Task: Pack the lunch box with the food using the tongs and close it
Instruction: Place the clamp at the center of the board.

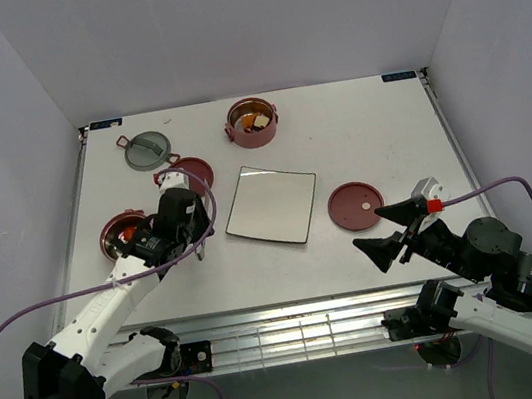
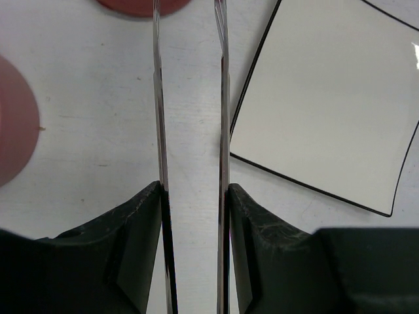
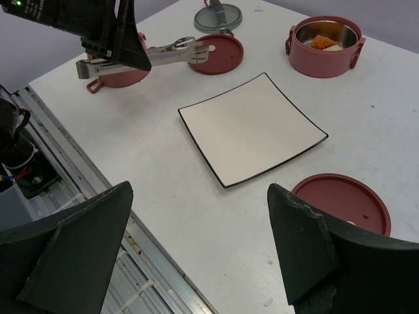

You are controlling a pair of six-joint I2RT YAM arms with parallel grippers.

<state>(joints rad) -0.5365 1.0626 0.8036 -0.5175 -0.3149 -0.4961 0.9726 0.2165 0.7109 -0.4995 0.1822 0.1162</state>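
White walls close in a white table [image 1: 367,133]. In the top view a white, black-edged square plate [image 1: 270,204] sits bare in the middle. Beyond the plate stands a round dusty-red bowl with a steel inside [image 1: 255,140]. A second such bowl [image 1: 108,237] is to the plate's left, half under the left gripper [image 1: 177,215]. A flat red disc lid [image 1: 195,168] lies off the plate's far-left corner, with a grey-green top lid [image 1: 145,150] further out that way. Another red disc lid [image 1: 355,206] lies just right of the plate, near the right gripper [image 1: 392,228].

In the left wrist view the jaws are about half open and pressed from outside on the two blades of long, thin silvery tongs [image 2: 224,131]. The blades stand apart with nothing between them, and their tips reach toward the lid at the plate's far-left corner.

In the right wrist view the jaws are spread wide and hold nothing. Orange and white toy food pieces [image 3: 321,41] lie in the bowl beyond the plate. The other bowl holds an orange piece too.

With the plate bare, loading it with the tongs seems to be the step in hand. The next move would be to pick up food with the tongs, then set it on the plate.
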